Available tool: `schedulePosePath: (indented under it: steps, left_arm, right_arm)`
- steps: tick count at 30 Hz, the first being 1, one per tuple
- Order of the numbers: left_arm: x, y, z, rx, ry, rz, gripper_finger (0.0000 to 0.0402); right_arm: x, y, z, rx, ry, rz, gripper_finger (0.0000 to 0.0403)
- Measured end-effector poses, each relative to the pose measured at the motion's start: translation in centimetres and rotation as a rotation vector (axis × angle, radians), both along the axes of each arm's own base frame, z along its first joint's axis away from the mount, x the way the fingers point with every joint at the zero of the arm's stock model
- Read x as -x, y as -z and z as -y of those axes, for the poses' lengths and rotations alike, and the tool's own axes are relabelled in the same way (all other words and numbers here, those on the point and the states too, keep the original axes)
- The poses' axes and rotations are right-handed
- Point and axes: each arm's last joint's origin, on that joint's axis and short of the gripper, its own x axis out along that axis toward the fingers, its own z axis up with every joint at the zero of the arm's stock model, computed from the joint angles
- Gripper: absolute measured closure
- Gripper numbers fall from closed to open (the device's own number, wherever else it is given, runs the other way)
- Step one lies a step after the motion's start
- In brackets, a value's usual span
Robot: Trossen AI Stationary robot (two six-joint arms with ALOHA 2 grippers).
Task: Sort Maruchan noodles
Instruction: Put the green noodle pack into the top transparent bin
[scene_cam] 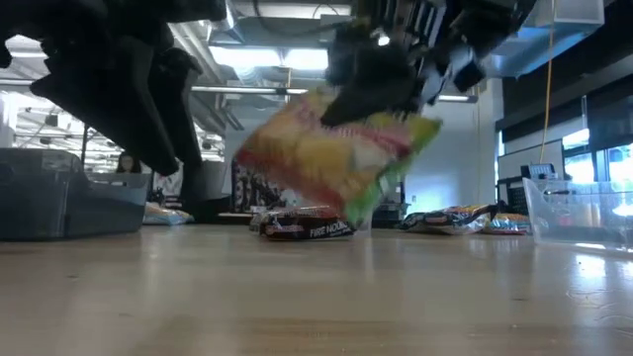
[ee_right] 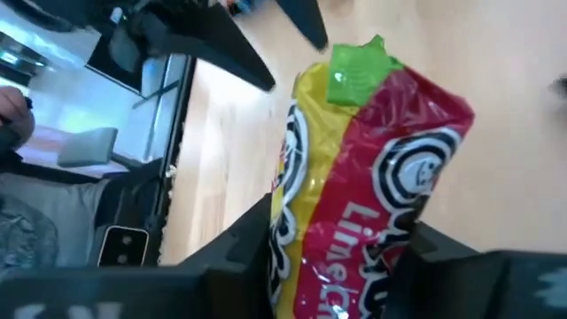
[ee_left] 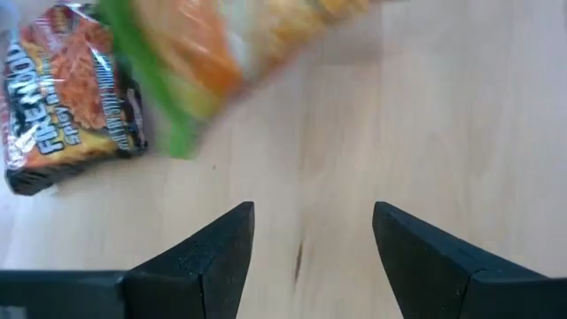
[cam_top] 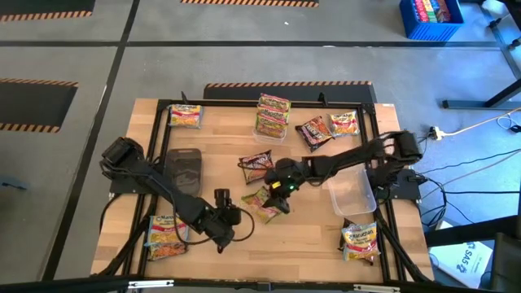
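My right gripper (cam_top: 281, 194) hangs over the middle of the table, shut on a yellow-green and red Maruchan noodle packet (ee_right: 359, 168), which is in the air (scene_cam: 336, 158). My left gripper (ee_left: 314, 239) is open with nothing between its fingers, and stands nearer the table's front edge (cam_top: 230, 216). A dark brown packet (cam_top: 256, 163) lies flat on the wood just beyond them. More packets lie at the far left (cam_top: 186, 115), far right (cam_top: 344, 124), near left (cam_top: 167, 236) and near right (cam_top: 361, 240). My right gripper pinches the packet between its two fingers (ee_right: 239, 252) by the end (ee_right: 337, 275) opposite its green sealed edge (ee_right: 354, 71). The packet sticks out ahead of the fingers. It hangs tilted and clear of the table.
A clear tub (cam_top: 352, 191) stands on the right side under my right arm. A grey tub (cam_top: 183, 167) is on the left. Another tub at the far edge holds stacked packets (cam_top: 273, 114), with a dark packet (cam_top: 313, 130) beside it. Bare wood lies along the near middle.
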Motion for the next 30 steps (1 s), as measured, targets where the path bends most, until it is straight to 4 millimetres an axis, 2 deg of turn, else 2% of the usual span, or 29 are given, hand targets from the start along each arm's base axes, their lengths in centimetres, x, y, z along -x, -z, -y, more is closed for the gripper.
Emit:
schedulePosePath:
  steps: [9, 12, 15, 22, 27, 30]
  left_arm:
    - [-0.9, 0.0, -1.7, -0.041, 0.034, -0.03, 0.0175]
    - [-1.2, 0.2, -2.3, -0.04, 0.056, -0.051, 0.0175]
    - [-1.2, 1.2, -3.3, -0.031, 0.062, -0.064, 0.0175]
    - [-0.9, 4.1, -6.5, 0.049, 0.03, -0.042, 0.0175]
    - [-0.6, 3.8, -8.6, 0.09, 0.03, 0.12, 0.0175]
    - [0.1, 3.0, -9.9, 0.101, 0.034, 0.242, 0.0175]
  right_arm:
    - [3.9, -7.0, 5.1, 0.138, 0.11, 0.096, 0.0304]
    - [5.1, -8.7, 7.2, 0.197, 0.178, 0.151, 0.0297]
    - [6.0, -10.1, 9.0, 0.246, 0.227, 0.197, 0.0293]
    - [6.0, -13.6, 12.3, 0.464, 0.294, 0.235, 0.03]
    - [5.2, -15.4, 14.9, 0.61, 0.326, 0.178, 0.0299]
    - [4.3, -15.7, 16.8, 0.652, 0.324, 0.127, 0.0299]
